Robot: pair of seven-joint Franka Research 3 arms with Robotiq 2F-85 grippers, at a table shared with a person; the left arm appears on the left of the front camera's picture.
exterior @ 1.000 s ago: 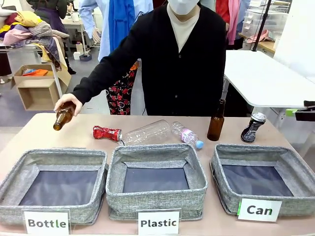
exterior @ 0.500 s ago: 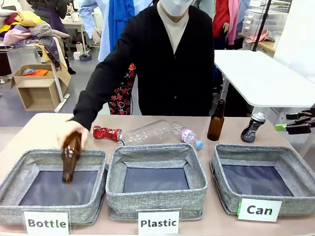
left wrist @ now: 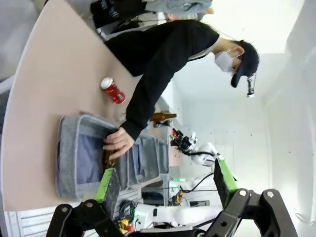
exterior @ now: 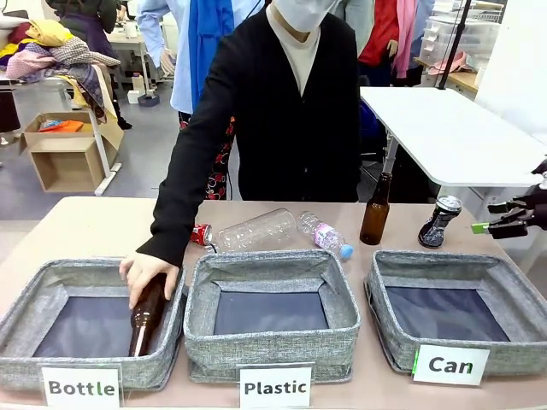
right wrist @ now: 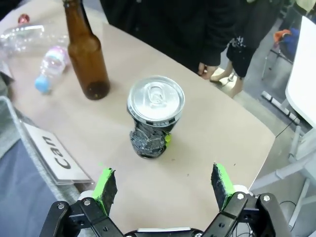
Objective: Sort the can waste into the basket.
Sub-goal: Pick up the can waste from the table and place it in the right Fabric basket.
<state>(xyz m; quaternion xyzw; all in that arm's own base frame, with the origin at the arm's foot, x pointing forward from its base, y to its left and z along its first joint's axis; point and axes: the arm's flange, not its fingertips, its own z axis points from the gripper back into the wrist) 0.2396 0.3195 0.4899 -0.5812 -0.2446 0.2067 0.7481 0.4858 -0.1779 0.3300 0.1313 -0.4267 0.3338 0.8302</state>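
I am looking into a robotics test lab, cluttered like a storeroom. The beige counter (exterior: 77,224) carries the basket (exterior: 517,354) tagged "Can" and 2 like bins (exterior: 273,342) with printed tags. Behind it, a white table (exterior: 453,137), a cardboard box (exterior: 64,162), heaped clothes (exterior: 51,47), hanging garments (exterior: 209,38) and plastic drawers (exterior: 466,38) crowd a grey floor (exterior: 145,137).

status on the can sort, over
Left end effector open, empty. Right end effector open, facing black-and-silver can. Red can lying down; basket empty. Upright brown bottle close beside black-and-silver can.
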